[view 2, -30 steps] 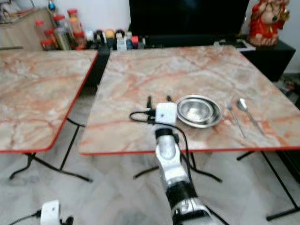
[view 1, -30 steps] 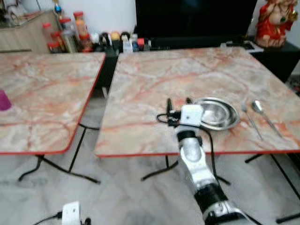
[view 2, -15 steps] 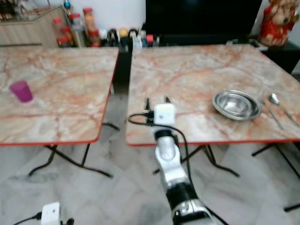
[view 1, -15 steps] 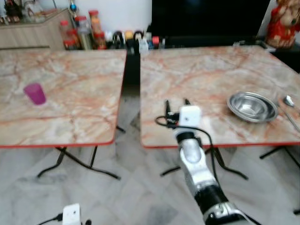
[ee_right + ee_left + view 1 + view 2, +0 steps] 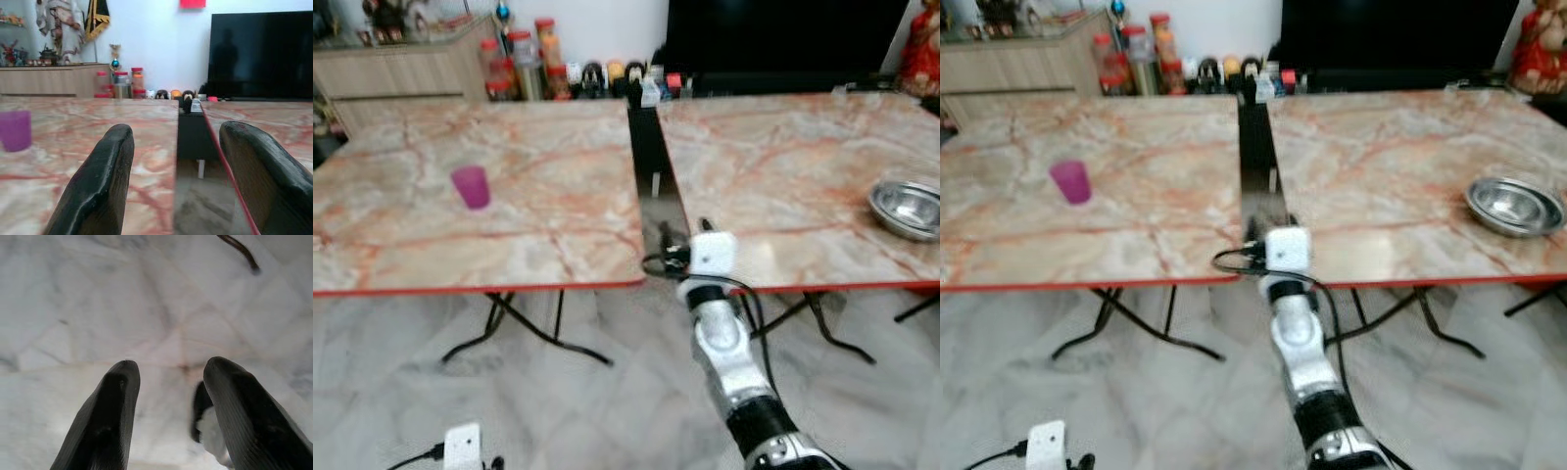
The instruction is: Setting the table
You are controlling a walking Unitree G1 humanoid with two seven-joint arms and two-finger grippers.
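- Two marble-patterned surfaces now fill my view; I've swung left, so the purple plastic cup (image 5: 471, 186) sits upper left, round steel bowl (image 5: 909, 208) far right.
- Right tool (image 5: 682, 233) gapes wide, empty, at the gap between them; left tool (image 5: 168, 382) wide over floor.
- Cup looks like my next fetch.

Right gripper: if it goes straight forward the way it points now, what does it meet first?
Probably nothing soon. The right gripper, fingers open, points into the gap between the two marble tables, with the dark TV cabinet beyond. The right table's red edge runs close, so depth is uncertain.
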